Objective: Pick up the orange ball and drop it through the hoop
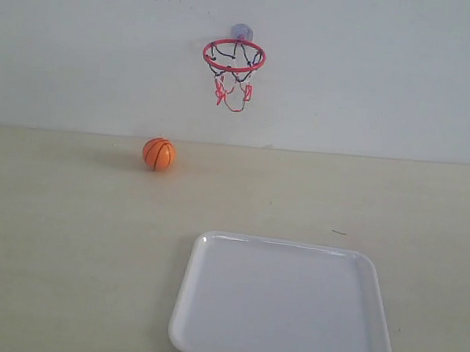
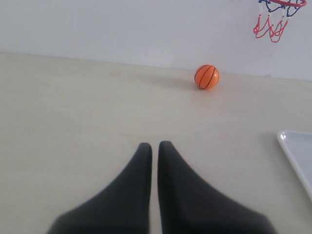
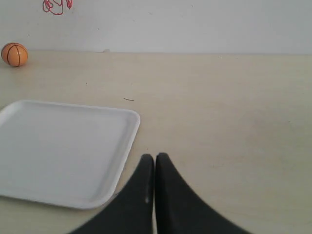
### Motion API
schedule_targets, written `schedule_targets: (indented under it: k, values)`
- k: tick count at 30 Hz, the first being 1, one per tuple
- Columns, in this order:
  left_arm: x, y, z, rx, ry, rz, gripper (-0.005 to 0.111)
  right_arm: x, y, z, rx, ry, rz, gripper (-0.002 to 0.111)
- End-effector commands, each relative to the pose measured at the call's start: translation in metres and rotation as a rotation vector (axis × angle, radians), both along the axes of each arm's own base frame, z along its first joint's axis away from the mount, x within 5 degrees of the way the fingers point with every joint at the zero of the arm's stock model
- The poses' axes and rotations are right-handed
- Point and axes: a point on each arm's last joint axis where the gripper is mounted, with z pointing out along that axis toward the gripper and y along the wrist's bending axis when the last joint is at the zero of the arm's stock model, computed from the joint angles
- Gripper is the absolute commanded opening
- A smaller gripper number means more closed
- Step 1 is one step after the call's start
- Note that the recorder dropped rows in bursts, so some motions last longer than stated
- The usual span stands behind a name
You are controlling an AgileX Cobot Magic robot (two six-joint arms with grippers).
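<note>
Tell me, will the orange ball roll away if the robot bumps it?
Probably yes: the orange ball is round and sits free on the flat table, so a nudge would likely send it rolling. Its skin looks glossy, so it may slip from a loose pinch. It looks small beside the tray, so probably light.

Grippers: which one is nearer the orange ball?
The left gripper: its camera shows the orange ball nearly ahead; the right gripper sees it far off to the left.
</note>
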Motion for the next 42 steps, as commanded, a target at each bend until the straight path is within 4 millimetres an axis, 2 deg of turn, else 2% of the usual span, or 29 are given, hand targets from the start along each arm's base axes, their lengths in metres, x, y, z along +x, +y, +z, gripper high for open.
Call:
schedule_targets:
  k: [1, 42]
  values:
    - [-0.0001, 0.0, -0.0009, 0.002, 0.001, -0.002, 0.004, -0.0004, 0.0003, 0.0005, -0.007, -0.006, 0.006, 0.0]
    - [-0.0001, 0.0, -0.0009, 0.002, 0.001, -0.002, 0.004, -0.0008, 0.0004, -0.0012, -0.007, 0.014, 0.007, 0.0]
